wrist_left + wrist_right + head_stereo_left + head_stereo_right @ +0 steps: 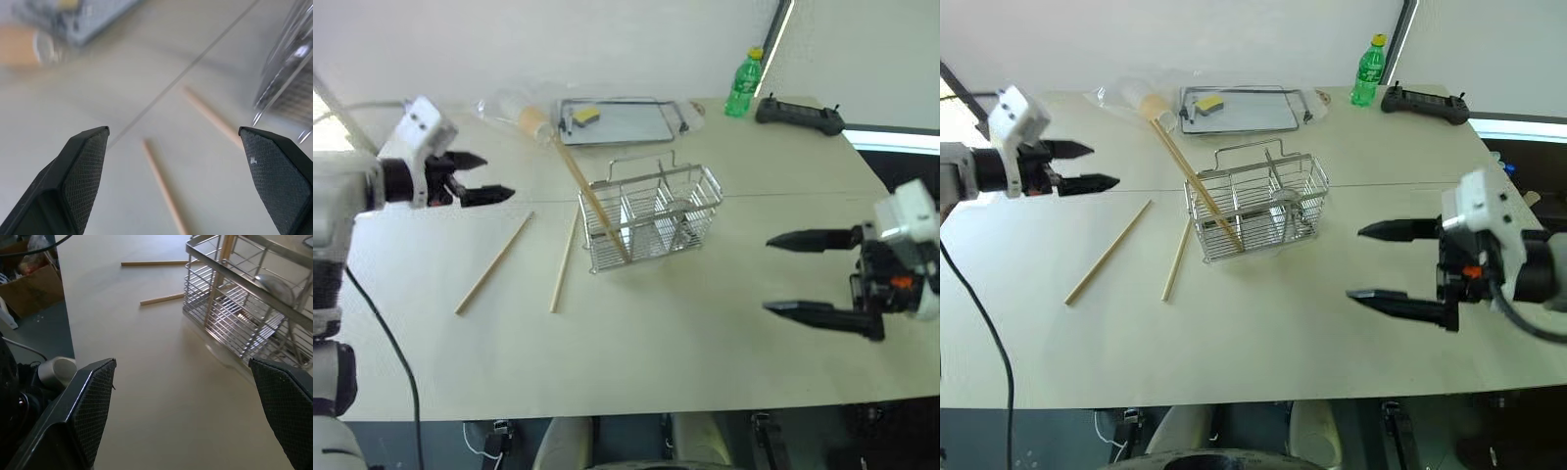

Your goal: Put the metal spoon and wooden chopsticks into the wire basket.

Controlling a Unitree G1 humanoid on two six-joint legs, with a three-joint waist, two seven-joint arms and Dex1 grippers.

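The wire basket (651,217) stands mid-table. Inside it the metal spoon (1285,197) stands upright, its bowl at the top, also seen in the right wrist view (274,284). Two of the wooden chopsticks (590,199) lean in the basket's left end, sticking out toward the back left. Two more chopsticks (494,262) (565,264) lie flat on the table left of the basket. My left gripper (497,176) hovers open at the far left, above the table. My right gripper (768,274) is open to the right of the basket, holding nothing.
A flat metal tray (626,125) with a yellow sponge sits at the back, with a clear bag and cup (519,110) to its left. A green bottle (743,83) and a black controller (800,115) stand at the back right. A cardboard box (29,284) sits on the floor.
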